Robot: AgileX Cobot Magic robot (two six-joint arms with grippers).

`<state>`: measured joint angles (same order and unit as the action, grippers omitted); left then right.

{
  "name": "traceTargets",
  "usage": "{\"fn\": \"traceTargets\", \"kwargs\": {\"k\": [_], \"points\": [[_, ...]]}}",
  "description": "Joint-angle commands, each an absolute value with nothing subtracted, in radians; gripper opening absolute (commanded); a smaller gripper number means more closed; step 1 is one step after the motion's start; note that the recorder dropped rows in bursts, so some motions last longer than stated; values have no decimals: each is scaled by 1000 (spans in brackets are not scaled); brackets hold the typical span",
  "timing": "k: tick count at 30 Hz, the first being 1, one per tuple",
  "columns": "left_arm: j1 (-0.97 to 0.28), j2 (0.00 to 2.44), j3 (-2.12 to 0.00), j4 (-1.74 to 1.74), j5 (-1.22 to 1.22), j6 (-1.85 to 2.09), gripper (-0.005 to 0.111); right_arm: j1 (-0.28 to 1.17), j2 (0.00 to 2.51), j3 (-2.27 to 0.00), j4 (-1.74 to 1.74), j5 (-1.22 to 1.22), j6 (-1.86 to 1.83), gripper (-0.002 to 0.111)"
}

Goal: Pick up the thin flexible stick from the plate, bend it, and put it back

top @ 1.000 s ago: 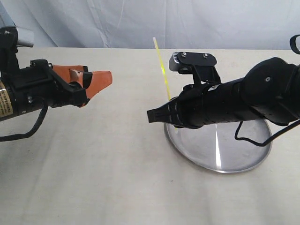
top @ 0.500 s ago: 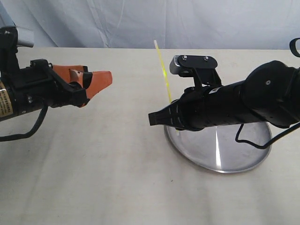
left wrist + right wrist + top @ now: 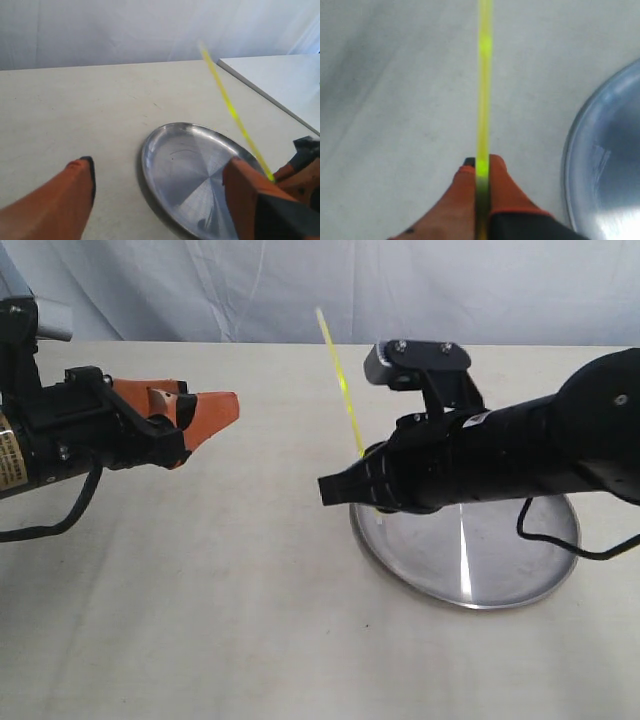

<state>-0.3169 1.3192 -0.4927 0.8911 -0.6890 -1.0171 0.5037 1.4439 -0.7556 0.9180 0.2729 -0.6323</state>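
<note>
We judge the pickup done: our right gripper (image 3: 481,170), jaws pinched shut on the thin yellow stick (image 3: 338,375), holds it straight and leaning, centre frame, over the left edge of the silver plate (image 3: 540,580). Bending and returning remain. Our left gripper (image 3: 215,408) hovers wide open and empty at left. The table (image 3: 200,620) is cream, with a pale cloth backdrop (image 3: 200,290) across the top.

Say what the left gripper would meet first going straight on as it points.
Probably the thin flexible stick held up by the right gripper, though depth is unclear; it may miss.
</note>
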Motion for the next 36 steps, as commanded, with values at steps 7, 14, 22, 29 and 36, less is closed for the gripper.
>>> {"fn": "traceTargets", "kwargs": {"k": [7, 14, 22, 29, 36], "points": [[-319, 1320, -492, 946, -896, -1150, 62, 501, 1264, -753, 949, 334, -757, -1], [-319, 1320, -492, 1018, -987, -1202, 63, 501, 1262, -753, 1163, 481, -975, -1], [-319, 1320, -492, 1120, -993, -1283, 74, 501, 1345, -753, 1180, 591, -973, -1], [-319, 1320, -492, 1133, -1099, -1283, 74, 501, 1404, -753, 1216, 653, -1034, -1], [-319, 1320, -492, 1133, -1011, -1279, 74, 501, 1404, -753, 1247, 644, -1066, -1]]}}
